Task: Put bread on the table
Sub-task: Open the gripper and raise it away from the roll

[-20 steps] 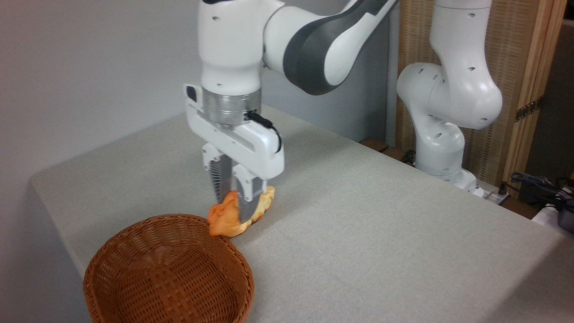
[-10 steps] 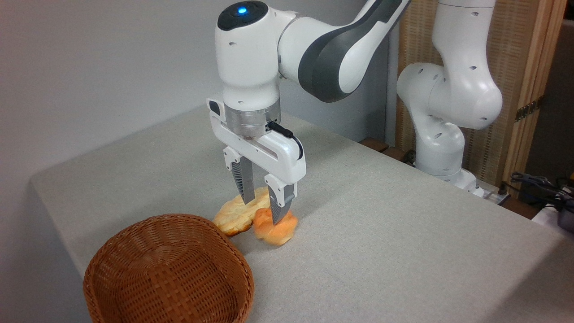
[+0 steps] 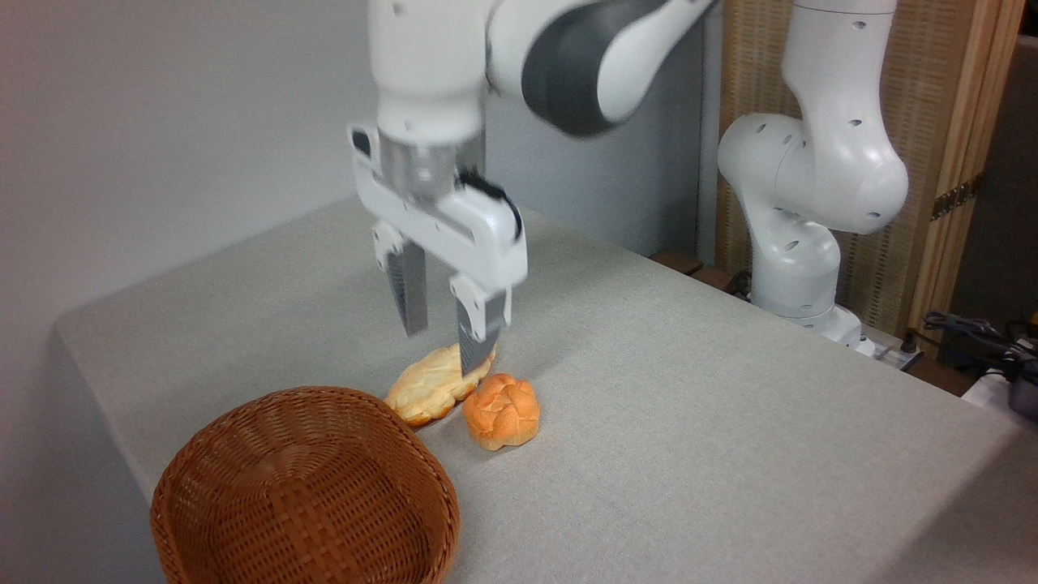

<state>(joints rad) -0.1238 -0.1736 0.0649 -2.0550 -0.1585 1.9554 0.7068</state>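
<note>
The bread point(image 3: 502, 411), a round knotted orange-golden bun, rests on the grey table point(image 3: 689, 405) just right of the basket. My gripper point(image 3: 444, 349) hangs open above and slightly left of the bun, clear of it, with nothing between its fingers. Its right finger overlaps the paler loaf behind it in the picture.
A paler elongated braided loaf point(image 3: 434, 394) lies on the table touching the bun's left side. A brown wicker basket point(image 3: 304, 495) stands at the front left, showing nothing inside. The arm's white base point(image 3: 799, 268) rises at the table's far right edge.
The gripper carried the bun from the basket's rim to the table, opened and let it go, then rose up and to the left. The bun now lies free.
</note>
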